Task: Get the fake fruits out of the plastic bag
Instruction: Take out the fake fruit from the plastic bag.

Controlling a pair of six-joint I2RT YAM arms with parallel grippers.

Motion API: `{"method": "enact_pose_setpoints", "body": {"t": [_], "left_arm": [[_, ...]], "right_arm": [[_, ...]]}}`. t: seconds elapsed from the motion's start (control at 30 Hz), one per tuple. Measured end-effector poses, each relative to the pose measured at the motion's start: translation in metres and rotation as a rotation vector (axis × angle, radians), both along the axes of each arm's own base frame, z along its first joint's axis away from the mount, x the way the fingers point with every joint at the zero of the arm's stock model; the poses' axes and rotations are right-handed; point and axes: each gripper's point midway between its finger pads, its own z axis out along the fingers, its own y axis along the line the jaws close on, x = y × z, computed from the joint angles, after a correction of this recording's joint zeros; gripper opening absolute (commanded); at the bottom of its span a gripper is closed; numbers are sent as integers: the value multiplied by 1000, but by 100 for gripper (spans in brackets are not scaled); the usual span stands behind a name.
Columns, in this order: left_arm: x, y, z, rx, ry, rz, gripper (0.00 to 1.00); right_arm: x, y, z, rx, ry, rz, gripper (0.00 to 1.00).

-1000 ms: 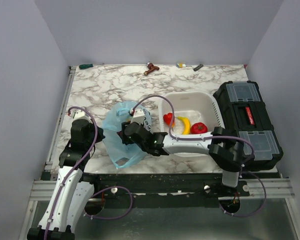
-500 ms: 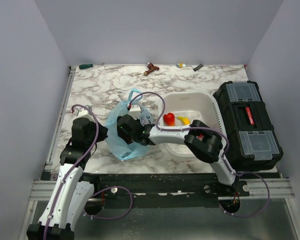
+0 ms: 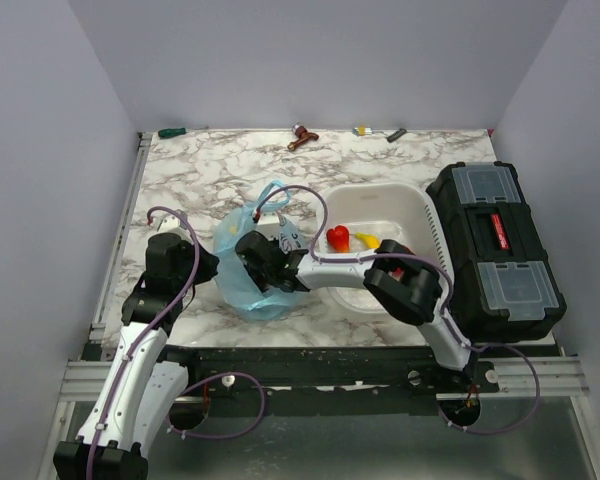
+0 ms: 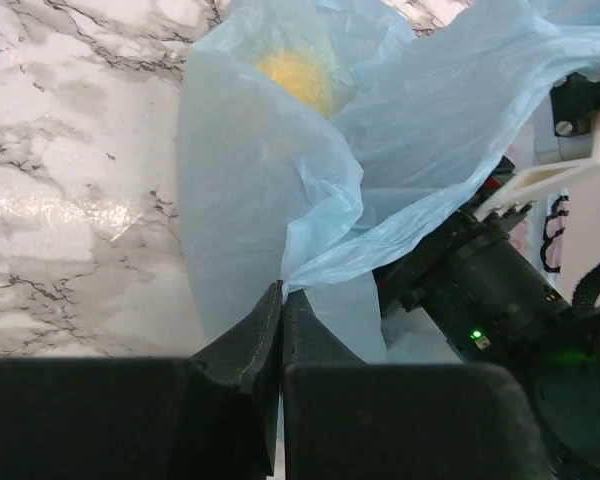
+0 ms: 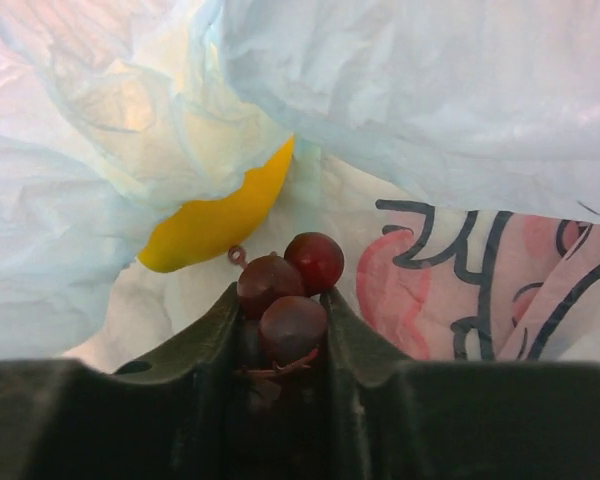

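The light-blue plastic bag (image 3: 238,292) lies on the marble table, left of the basket. My left gripper (image 4: 282,292) is shut on a pinched fold of the plastic bag (image 4: 260,190) at its left side. A round yellow fruit (image 4: 292,78) shows through the film. My right gripper (image 5: 280,295) is inside the plastic bag (image 5: 430,90), shut on the dark red grape bunch (image 5: 315,260), whose grapes sit between the jaws. A yellow fruit (image 5: 215,225) lies just beyond the grapes, half under a fold. In the top view the right gripper (image 3: 263,268) is buried in the bag.
A white perforated basket (image 3: 420,200) stands right of the bag, holding a red fruit (image 3: 336,238) and a yellow one (image 3: 366,240). The right arm crosses its front rim. A black toolbox (image 3: 495,250) fills the right edge. Small tools (image 3: 302,136) lie along the far edge.
The right arm reached lower into the bag, and its jaws closed on the grape bunch. The bag has been drawn up into a tighter bundle.
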Motion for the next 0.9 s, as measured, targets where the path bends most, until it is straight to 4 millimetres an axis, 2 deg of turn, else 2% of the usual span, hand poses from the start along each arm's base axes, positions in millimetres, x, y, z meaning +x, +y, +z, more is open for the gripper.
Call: {"method": "enact_pose_setpoints", "body": {"t": [0.17, 0.2, 0.4, 0.73, 0.9], "left_arm": [[0, 0, 0, 1, -1, -1, 0], [0, 0, 0, 1, -1, -1, 0], [0, 0, 0, 2, 0, -2, 0], [0, -1, -1, -1, 4, -6, 0], [-2, -3, 0, -9, 5, -18, 0]], "right_arm": [[-10, -13, 15, -2, 0, 32, 2], [-13, -15, 21, 4, -2, 39, 1], [-23, -27, 62, 81, -31, 62, 1], [-25, -28, 137, 218, -130, 92, 1], [-30, -38, 159, 314, -209, 116, 3]]}}
